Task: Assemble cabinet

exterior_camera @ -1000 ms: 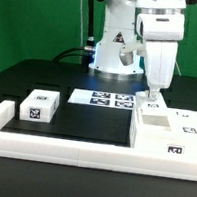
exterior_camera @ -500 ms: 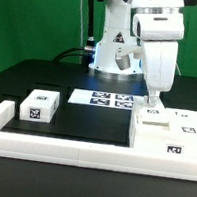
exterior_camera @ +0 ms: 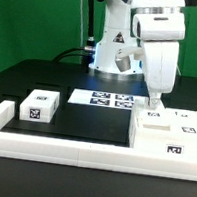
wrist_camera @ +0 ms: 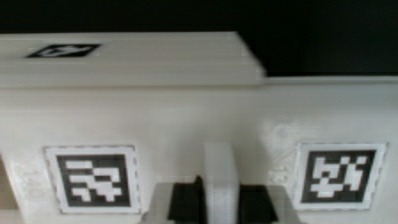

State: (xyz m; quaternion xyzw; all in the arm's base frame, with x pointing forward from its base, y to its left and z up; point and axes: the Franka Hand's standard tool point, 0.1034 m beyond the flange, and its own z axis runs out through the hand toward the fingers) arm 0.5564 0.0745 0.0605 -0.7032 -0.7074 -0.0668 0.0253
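The cabinet (exterior_camera: 169, 133), a large white box with tag markers, stands at the exterior view's right against the white border rail. My gripper (exterior_camera: 154, 100) points straight down onto its far left top edge. In the wrist view the cabinet (wrist_camera: 178, 110) fills the picture. A thin white upright wall (wrist_camera: 217, 170) of it runs between my two dark fingers (wrist_camera: 178, 203). The fingers sit tight against that wall on both sides. My gripper (wrist_camera: 219, 205) is shut on it.
A small white tagged block (exterior_camera: 39, 106) lies at the exterior view's left. The marker board (exterior_camera: 108, 99) lies behind, in front of the robot base (exterior_camera: 112, 53). The low white border rail (exterior_camera: 55, 147) runs along the front and up the left side.
The hand shifted slightly over the cabinet's edge between the earliest frame and now. The cabinet's lid has slid toward the front, and the small block has not visibly moved.
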